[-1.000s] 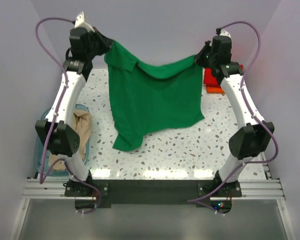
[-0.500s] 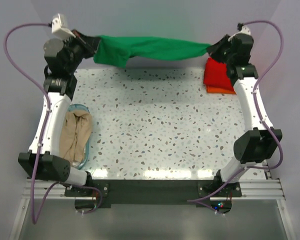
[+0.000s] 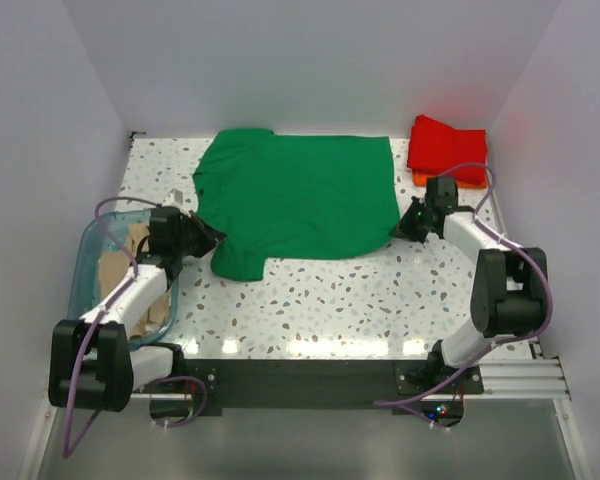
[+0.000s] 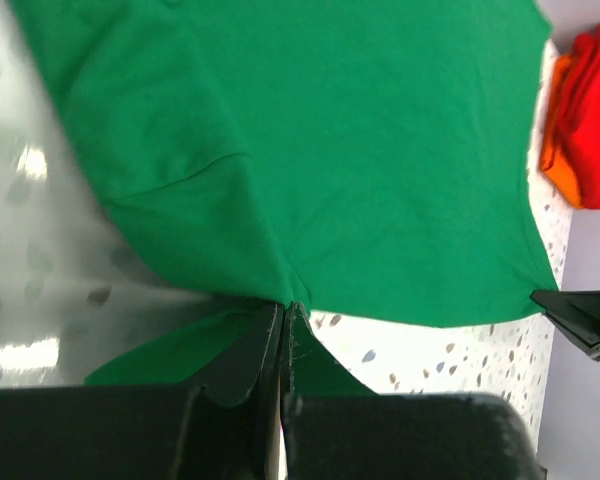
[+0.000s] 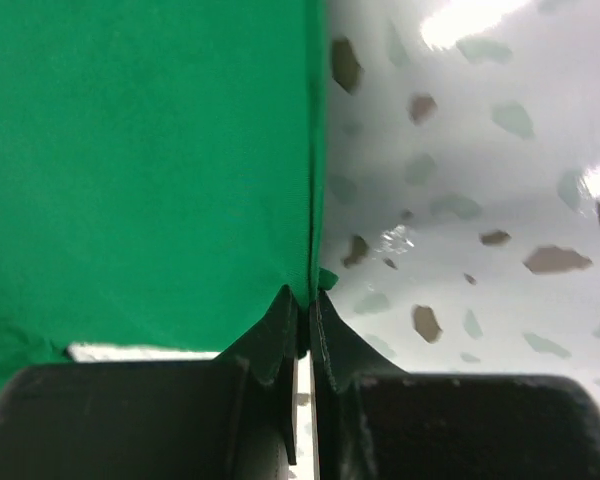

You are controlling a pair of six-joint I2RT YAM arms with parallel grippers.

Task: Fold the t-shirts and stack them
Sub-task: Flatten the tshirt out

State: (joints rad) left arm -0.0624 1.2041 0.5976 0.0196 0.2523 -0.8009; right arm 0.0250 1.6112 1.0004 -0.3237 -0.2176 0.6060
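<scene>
**Item:** green shirt point(image 3: 300, 195), spread flat on counter point(image 3: 360, 300), centre toward 12 o'clock.
**Grips:** L end effector point(image 3: 212, 237) clenched on its 7 o'clock corner. R end effector point(image 3: 402, 226) clenched on its 4 o'clock corner.
**Others:** red shirt point(image 3: 448, 148) over orange shirt point(image 3: 421, 178) at 2 o'clock. Tan shirt point(image 3: 115, 268) in bin point(image 3: 83, 262) at 9.
**Risk:** 7 o'clock corner is bunched, w/ a flap past the hem. If let go as is, creases likely get folded in and edges won't align.
**Change:** 1 s ago shirt hung in air betw. raised arms. Now it is laid down, arms low.

The green t-shirt point(image 3: 300, 195), earlier strung aloft between left fingers point(image 4: 245, 360) and right fingers point(image 5: 272, 338), now lies flat on the counter point(image 3: 360, 290).
</scene>
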